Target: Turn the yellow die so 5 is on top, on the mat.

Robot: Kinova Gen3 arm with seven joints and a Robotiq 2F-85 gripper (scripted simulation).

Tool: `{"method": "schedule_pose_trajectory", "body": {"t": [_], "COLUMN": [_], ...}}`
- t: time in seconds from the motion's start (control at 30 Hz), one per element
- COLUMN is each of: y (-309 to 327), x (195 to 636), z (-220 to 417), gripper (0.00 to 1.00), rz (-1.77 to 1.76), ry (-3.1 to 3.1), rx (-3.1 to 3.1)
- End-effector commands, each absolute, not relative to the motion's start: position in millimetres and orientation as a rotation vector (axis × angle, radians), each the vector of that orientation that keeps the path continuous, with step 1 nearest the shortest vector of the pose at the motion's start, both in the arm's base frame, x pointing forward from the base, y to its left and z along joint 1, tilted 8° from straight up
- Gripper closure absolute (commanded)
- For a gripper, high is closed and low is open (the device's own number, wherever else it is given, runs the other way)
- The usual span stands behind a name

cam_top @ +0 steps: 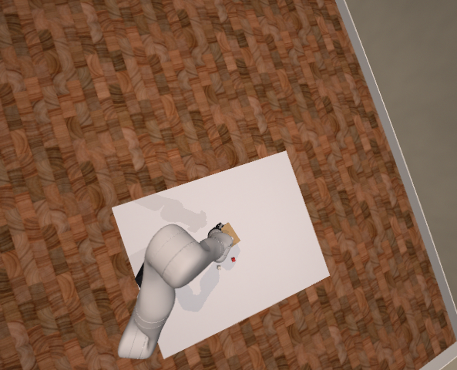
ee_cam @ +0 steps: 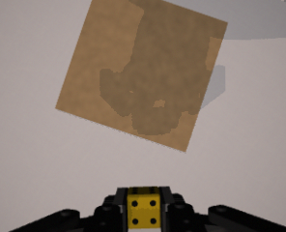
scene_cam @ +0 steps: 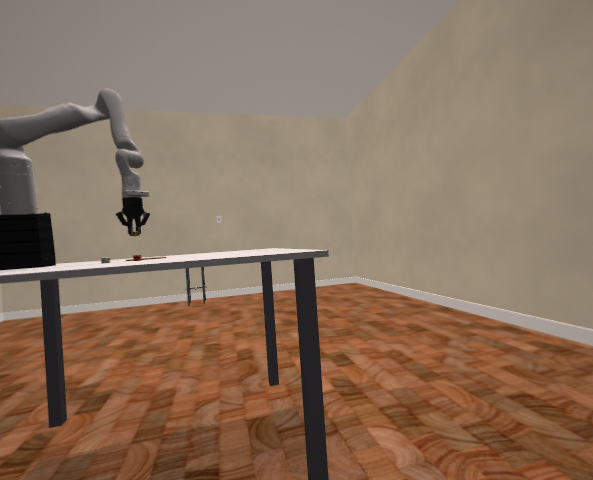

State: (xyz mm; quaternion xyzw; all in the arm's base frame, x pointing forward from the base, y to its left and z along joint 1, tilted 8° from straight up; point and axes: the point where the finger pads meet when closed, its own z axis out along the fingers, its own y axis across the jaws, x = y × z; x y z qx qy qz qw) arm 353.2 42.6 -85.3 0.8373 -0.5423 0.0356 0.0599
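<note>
The yellow die (ee_cam: 143,208) is hanging pinched in the claw (ee_cam: 143,211), four pips facing the wrist camera, beside the tan mat (ee_cam: 109,58) lying flat toward 12 o'clock.

I am standing at a white-topped bench (scene_cam: 244,256) on dark legs (scene_cam: 309,361). Wood parquet floor (scene_cam: 441,403) is spreading below; beige walls (scene_cam: 482,180) with pale skirting (scene_cam: 492,311) are enclosing the room.

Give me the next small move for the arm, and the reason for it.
Probably move across toward the mat. The tool is shut on the yellow die and hangs well above the table, with its shadow falling on the mat, but the die is not above it. Which face would land on top cannot be told.
</note>
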Motion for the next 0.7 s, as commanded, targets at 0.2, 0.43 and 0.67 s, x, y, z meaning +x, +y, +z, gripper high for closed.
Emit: {"method": "schedule_pose_trajectory", "body": {"t": [0.2, 0.43, 0.67], "y": [36.0, 27.0, 19.3], "x": [356.5, 360.9, 364.6], "z": [-84.9, -84.0, -83.1], "gripper": [0.85, 0.85, 0.85], "rz": [0.118, 0.134, 0.147], "ry": [-1.808, -2.045, -2.234], "rx": [2.422, 2.235, 2.056]}}
